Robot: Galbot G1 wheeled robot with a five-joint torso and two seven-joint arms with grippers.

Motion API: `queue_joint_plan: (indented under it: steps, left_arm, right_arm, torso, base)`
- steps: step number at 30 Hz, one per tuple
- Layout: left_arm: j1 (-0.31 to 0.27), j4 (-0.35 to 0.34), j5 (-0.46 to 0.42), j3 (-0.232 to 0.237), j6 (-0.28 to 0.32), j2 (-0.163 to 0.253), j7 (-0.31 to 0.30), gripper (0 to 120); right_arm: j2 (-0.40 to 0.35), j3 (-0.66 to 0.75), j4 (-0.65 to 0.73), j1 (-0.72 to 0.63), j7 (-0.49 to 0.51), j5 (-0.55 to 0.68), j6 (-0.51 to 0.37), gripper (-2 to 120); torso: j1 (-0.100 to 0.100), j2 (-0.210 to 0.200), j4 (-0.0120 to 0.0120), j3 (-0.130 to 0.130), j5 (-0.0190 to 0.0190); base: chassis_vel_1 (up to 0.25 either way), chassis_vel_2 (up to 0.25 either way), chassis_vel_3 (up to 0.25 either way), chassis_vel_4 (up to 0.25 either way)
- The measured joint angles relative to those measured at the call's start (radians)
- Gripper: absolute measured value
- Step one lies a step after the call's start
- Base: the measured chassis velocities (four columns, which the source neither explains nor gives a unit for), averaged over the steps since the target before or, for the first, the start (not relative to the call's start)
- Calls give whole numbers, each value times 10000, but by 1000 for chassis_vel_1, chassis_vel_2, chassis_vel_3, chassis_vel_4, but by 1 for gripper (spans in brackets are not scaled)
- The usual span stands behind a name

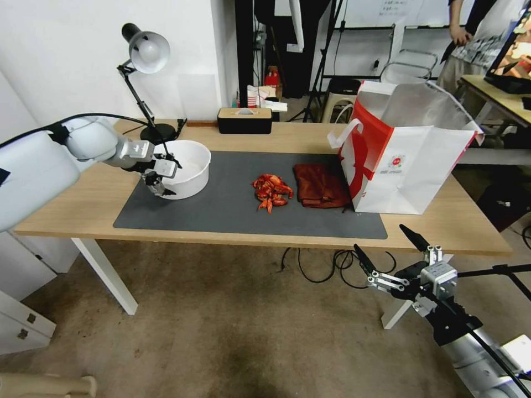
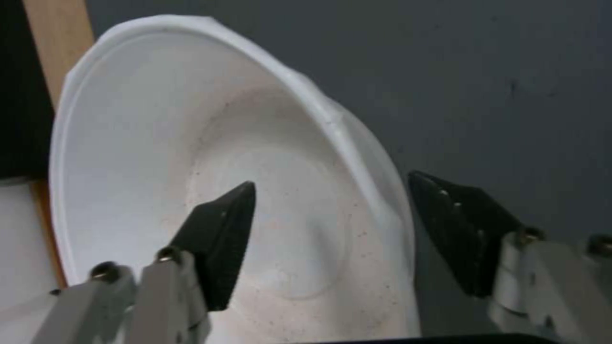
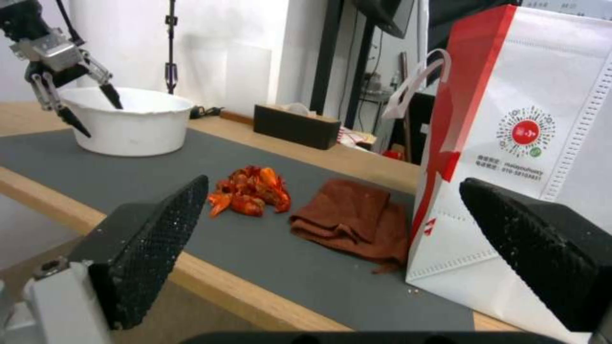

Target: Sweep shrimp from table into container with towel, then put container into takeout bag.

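— Left jaws first: where are they, and how do they stand?

— Spread, straddling the bowl's wall. My left gripper [image 1: 161,178] hangs at the near-left rim of the white bowl [image 1: 191,166]; through the left wrist camera one finger [image 2: 220,243] sits inside the bowl [image 2: 127,157] and the other outside over the grey mat [image 2: 485,86], with the rim between them. I cannot tell whether either finger touches the plastic.

— And the right?

— My right gripper [image 1: 390,253] is raised above counter height, off the near edge of the counter [image 1: 72,207] on the right, jaws wide apart and holding nothing.

— Where is everything else?

— The bowl stands at the mat's [image 1: 232,213] far-left corner. The shrimp [image 1: 271,192] lie in a small heap near the mat's middle, well apart from the bowl. The rust-red towel [image 1: 319,186] lies crumpled just right of them, its right edge against the foot of the takeout bag [image 1: 409,160]. The bag stands upright and open on the right of the counter.
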Motion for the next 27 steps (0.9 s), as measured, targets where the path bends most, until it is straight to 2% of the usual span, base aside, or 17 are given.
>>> queue_joint_plan:
  steps: [2, 3, 6, 7, 10, 11, 13, 14, 17, 24, 26, 27]
  left_arm:
    - [-165, 129, 15, 181, -12, -98, 223, 50]
    - [-165, 129, 15, 181, -12, -98, 223, 50]
    - [-364, 354, 46, 387, -54, -231, 498, 35]
    - [-364, 354, 46, 387, -54, -231, 498, 35]
    - [-419, 481, -27, 479, -56, -307, 664, 22]
    - [-419, 481, -27, 479, -56, -307, 664, 22]
    - [-421, 527, -107, 525, -53, -327, 808, 11]
    - [-421, 527, -107, 525, -53, -327, 808, 11]
    - [-420, 528, -226, 540, -85, -318, 934, 0]
    - [-279, 297, -395, 328, -152, -83, 822, 0]
    - [15, 109, -412, -121, -256, 157, 774, 0]
    - [15, 109, -412, -121, -256, 157, 774, 0]
  right_arm:
    - [0, -5, -15, 0, 8, 5, 34, 100]
    - [0, -5, -15, 0, 8, 5, 34, 100]
    - [3, -6, -26, -4, 38, 35, 71, 100]
    - [3, -6, -26, -4, 38, 35, 71, 100]
    - [-6, 11, -31, -6, 66, 70, 94, 100]
    - [-6, 11, -31, -6, 66, 70, 94, 100]
    - [-11, 17, -31, -5, 68, 99, 96, 100]
    - [-11, 17, -31, -5, 68, 99, 96, 100]
    - [-10, -13, -38, 8, 65, 101, 96, 100]
    - [23, -123, -108, 58, 57, 59, 90, 100]
    - [-21, -138, -144, 71, 55, 57, 86, 100]
    - [-21, -138, -144, 71, 55, 57, 86, 100]
  torso:
    - [0, 0, 0, 0, 0]
    - [0, 0, 0, 0, 0]
    - [0, 0, -1, 0, 0]
    - [0, 0, -1, 0, 0]
    - [0, 0, -1, 0, 0]
    - [0, 0, -1, 0, 0]
    - [0, 0, -1, 0, -1]
    - [0, 0, -1, 0, -1]
    - [0, 0, 0, 0, -1]
    - [-1, 0, -1, 0, -1]
    - [0, 0, -2, 0, -1]
    - [0, 0, -2, 0, -1]
  base:
    - [0, 0, 0, 0]
    - [0, 0, 0, 0]
    - [0, 0, 0, 0]
    - [0, 0, 0, 0]
    - [0, 0, 0, 0]
    - [0, 0, 0, 0]
    - [0, 0, 0, 0]
    - [0, 0, 0, 0]
    - [0, 0, 0, 0]
    - [0, 0, 0, 0]
    - [0, 0, 0, 0]
    - [0, 0, 0, 0]
